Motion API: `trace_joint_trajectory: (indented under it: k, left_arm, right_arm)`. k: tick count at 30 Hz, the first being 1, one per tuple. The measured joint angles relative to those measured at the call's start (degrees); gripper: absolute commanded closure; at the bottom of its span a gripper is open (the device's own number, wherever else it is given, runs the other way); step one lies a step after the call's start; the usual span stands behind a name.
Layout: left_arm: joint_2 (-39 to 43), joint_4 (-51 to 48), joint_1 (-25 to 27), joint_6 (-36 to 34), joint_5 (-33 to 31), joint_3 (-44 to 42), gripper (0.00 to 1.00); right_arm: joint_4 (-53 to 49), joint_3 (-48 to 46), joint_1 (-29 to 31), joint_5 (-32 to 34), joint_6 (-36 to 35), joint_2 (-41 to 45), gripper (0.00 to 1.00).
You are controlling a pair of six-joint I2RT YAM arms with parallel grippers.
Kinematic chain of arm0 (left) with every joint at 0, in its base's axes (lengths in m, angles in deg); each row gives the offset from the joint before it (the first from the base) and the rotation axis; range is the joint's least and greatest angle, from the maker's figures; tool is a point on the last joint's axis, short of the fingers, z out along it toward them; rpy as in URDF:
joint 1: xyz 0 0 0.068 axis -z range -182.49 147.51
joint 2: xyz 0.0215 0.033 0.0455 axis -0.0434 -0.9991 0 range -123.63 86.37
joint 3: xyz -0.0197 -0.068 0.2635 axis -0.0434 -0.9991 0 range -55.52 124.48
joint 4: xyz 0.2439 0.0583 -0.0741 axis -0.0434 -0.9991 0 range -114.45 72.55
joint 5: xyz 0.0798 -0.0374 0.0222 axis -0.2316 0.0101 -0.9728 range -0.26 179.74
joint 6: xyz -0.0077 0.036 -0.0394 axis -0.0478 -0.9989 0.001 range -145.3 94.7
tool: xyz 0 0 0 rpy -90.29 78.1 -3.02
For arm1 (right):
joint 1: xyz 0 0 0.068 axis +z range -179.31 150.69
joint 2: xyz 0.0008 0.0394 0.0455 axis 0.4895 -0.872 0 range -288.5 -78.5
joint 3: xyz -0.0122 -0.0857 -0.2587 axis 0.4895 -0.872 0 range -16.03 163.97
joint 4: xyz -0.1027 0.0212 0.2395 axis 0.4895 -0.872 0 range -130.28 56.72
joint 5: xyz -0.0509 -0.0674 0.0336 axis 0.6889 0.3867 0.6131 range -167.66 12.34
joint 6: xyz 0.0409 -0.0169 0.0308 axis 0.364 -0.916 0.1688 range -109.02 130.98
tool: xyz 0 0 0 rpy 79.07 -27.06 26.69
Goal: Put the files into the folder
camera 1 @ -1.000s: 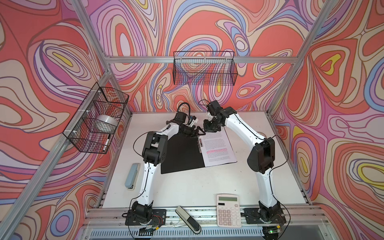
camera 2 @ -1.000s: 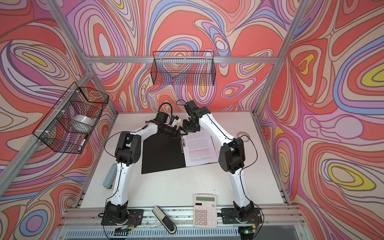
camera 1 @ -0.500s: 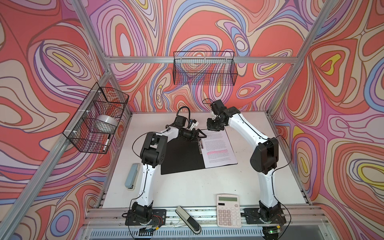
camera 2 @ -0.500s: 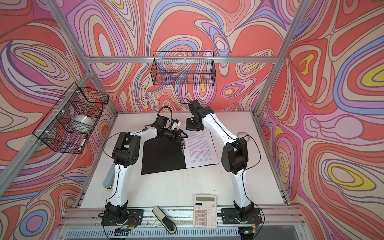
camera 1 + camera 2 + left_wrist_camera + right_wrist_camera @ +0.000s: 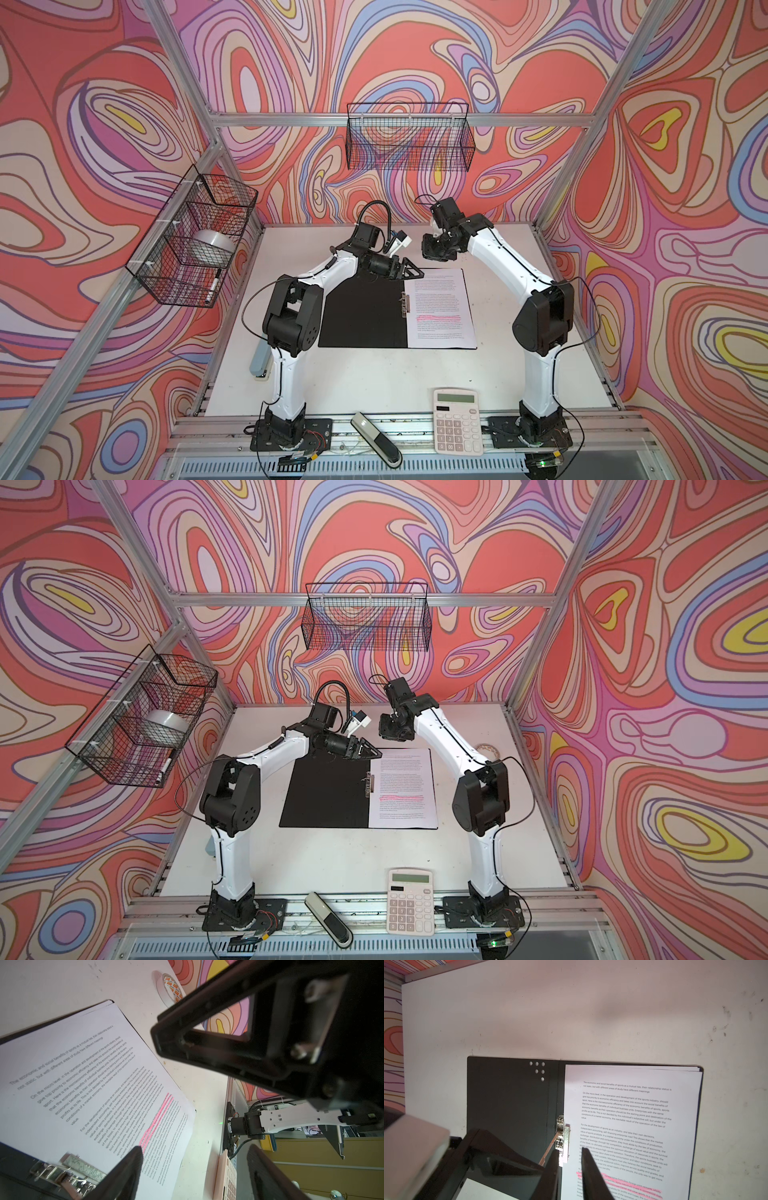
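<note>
White scuffed tabletop [image 5: 374, 374]: left gripper [image 5: 195, 1147] spread wide, empty, above the far-left corner of the files [image 5: 440, 307]; right gripper [image 5: 569, 1149] narrowly parted, empty, beyond the far edge of the folder [image 5: 361, 316]. Smooth printed sheets cover its matte-black right half; metal clip [image 5: 563, 1130] partly hidden by fingers.

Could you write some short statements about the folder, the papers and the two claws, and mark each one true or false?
1. The thin plastic folder, black inside, lies open on the white table. True.
2. The white printed paper sheets lie on its left half. False: in both top views they lie on the right half.
3. The left claw is shut on the sheets. False: it is open and holds nothing.
4. The right claw grips the metal spine clip. False: it hangs above, holding nothing.
5. The white calculator sits near the table's front edge, apart from the folder. True.
</note>
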Motion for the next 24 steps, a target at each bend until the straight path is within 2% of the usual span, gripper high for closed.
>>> trace_joint_trajectory:
  k: [3,6,13,19,24]
  left_arm:
    - [1.68,-3.58,-0.28,-3.72,-2.23,-2.82,0.21]
    - [6.82,-7.19,-0.81,-6.54,-8.00,-8.63,0.21]
    - [17.90,-13.94,-4.72,-11.58,-26.97,-15.06,0.20]
    - [18.36,-16.90,-7.85,-15.74,-39.21,-18.49,0.18]
    - [17.44,-18.03,-7.96,-18.32,-44.85,-19.91,0.18]
  right_arm:
    - [0.15,-0.26,0.00,-1.44,0.61,0.02,0.80]
    - [-0.81,-0.28,0.48,-2.86,0.92,-0.17,0.79]
    - [-8.02,7.19,7.67,-2.89,0.22,-5.81,0.80]
    - [-12.48,8.00,12.61,-3.04,0.17,-9.22,0.81]
    - [-16.02,10.49,12.92,-2.75,0.07,-11.41,0.81]
